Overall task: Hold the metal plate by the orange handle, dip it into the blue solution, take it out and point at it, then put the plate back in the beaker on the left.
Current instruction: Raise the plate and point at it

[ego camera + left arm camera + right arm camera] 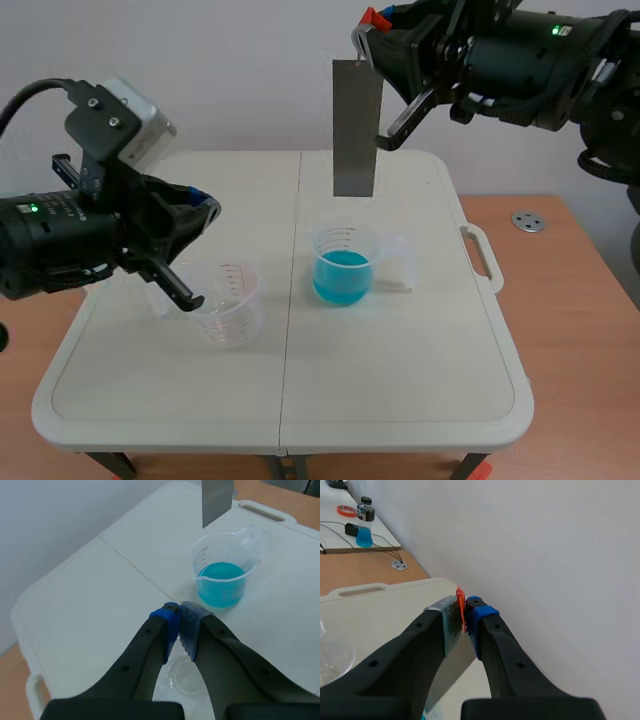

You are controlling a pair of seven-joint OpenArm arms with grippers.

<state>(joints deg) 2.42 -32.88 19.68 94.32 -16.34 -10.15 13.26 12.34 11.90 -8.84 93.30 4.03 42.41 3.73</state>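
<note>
Metal plate [354, 128] hangs clamped in the right claw [464, 617], above the blue solution [342, 276].

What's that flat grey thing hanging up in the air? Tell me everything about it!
It is a thin grey metal plate, a long plain rectangle with a dull, smooth face. It hangs upright in the air, long side up and down, with a small orange handle at its top. The right gripper is shut on that handle. Its lower edge is above the clear beaker of blue liquid, not touching it.
</note>
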